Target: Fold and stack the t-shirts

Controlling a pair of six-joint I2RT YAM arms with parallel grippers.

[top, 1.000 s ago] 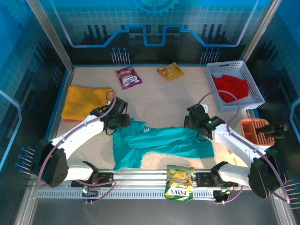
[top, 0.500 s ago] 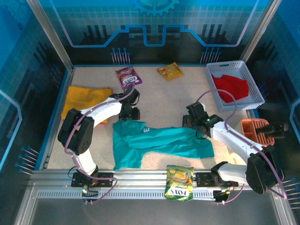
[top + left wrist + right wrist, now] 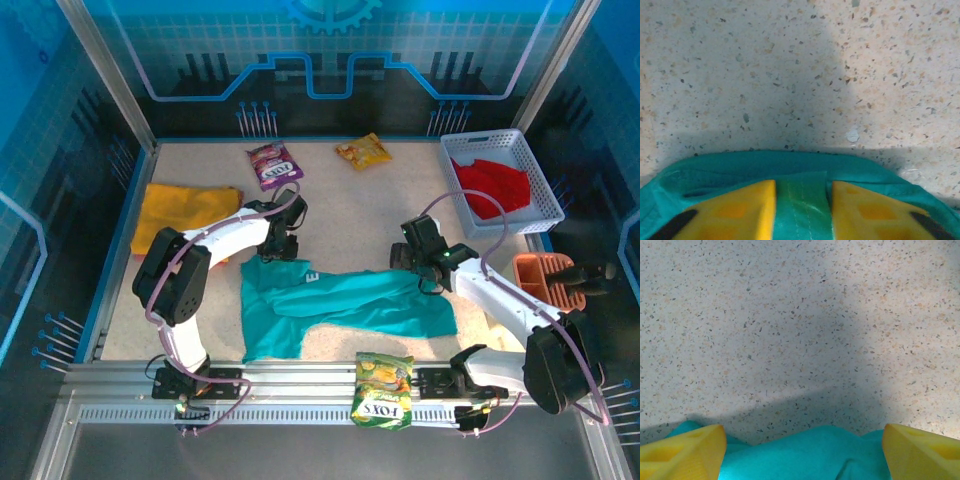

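The teal t-shirt [image 3: 340, 300] lies spread and crumpled across the near middle of the table. My left gripper [image 3: 276, 250] is at the shirt's far left edge. Seen from the left wrist, its yellow fingers [image 3: 735, 210] stand on either side of a stitched teal band [image 3: 803, 210], closing on it. My right gripper [image 3: 416, 264] hovers at the shirt's far right edge, and its jaws stand wide open over teal cloth [image 3: 800, 457]. A yellow-orange t-shirt [image 3: 185, 215] lies flat at the left. The red t-shirt [image 3: 492, 185] sits in the white basket [image 3: 547, 195].
A purple snack packet [image 3: 273, 163] and a yellow one [image 3: 363, 151] lie at the back. A green packet [image 3: 383, 388] rests on the front rail. An orange holder [image 3: 548, 280] stands at the right edge. Glass walls enclose the table.
My left arm swung from the shirt's left side to its far edge, and its jaws narrowed onto the teal cloth. The right gripper barely moved.
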